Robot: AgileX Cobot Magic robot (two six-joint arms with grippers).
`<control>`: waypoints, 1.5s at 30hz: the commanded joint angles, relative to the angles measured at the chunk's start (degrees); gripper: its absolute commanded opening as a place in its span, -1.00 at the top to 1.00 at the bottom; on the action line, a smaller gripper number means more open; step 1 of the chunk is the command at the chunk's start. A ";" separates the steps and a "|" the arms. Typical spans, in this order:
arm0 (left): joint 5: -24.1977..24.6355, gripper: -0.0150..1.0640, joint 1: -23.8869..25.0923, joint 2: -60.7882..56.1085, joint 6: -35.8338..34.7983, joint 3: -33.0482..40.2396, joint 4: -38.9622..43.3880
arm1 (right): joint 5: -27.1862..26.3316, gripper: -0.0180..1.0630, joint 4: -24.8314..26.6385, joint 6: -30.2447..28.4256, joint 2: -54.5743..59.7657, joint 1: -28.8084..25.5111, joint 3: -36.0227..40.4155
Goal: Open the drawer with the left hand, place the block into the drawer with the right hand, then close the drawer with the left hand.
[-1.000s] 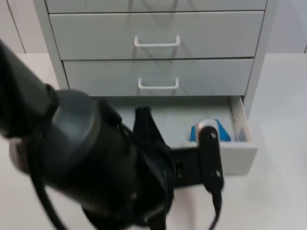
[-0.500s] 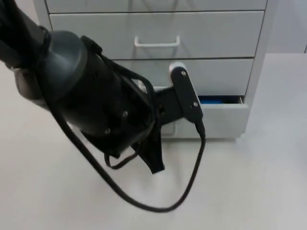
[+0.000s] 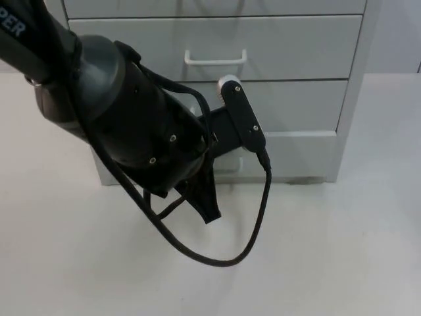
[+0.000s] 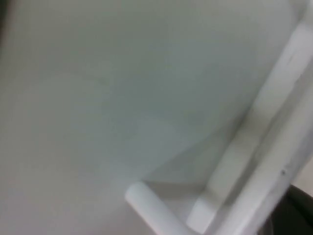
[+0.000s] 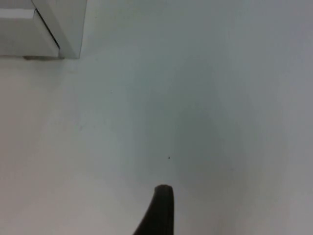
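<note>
The bottom white drawer [image 3: 299,153] of the white metal cabinet [image 3: 352,79] sits flush with the frame, closed. The left gripper [image 3: 220,158] is right against its front near the white handle [image 4: 151,210]; I cannot tell how its jaws stand. The right gripper [image 5: 159,210] waits above the white table [image 5: 195,122] beside the cabinet.

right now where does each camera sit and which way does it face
Top view: fixed above, looking down and forward at the drawer cabinet on the white table; the left arm covers the bottom drawer.
Left wrist view: on the left arm, pressed close to that drawer's front and white handle.
Right wrist view: on the waiting right arm, facing the table, with one black fingertip.
Shared: the cabinet's corner appears in the top and right wrist views.
</note>
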 commanded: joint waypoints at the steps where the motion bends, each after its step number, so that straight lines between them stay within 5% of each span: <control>1: 2.02 0.97 1.08 0.70 -0.81 -1.34 1.48 | -0.57 -0.44 -0.43 -0.05 -0.04 -0.35 0.14; 16: 4.23 0.97 0.82 1.02 -4.82 -2.28 0.50 | -1.59 -0.44 -0.44 -0.05 -0.04 -0.35 0.14; 19: 4.11 0.97 0.02 0.63 0.36 -2.20 -6.17 | -1.59 -0.44 -0.44 -0.05 -0.04 -0.35 0.14; 23: 4.11 0.97 -3.16 -2.18 18.48 -1.89 -24.20 | -1.59 -0.44 -0.44 -0.05 -0.04 -0.35 0.14; 29: 4.16 0.97 -6.57 -7.40 29.60 -1.77 -42.51 | -1.45 -0.44 -0.44 -0.05 -0.04 -0.35 0.14; 37: 5.02 0.97 -8.83 -16.41 56.40 -1.77 -77.68 | -0.96 -0.44 -0.24 -0.05 -0.04 -0.35 0.14; 45: 7.17 0.97 -8.83 -18.99 57.99 -1.77 -80.09 | -0.96 -0.44 -0.24 -0.05 -0.04 -0.35 0.14</control>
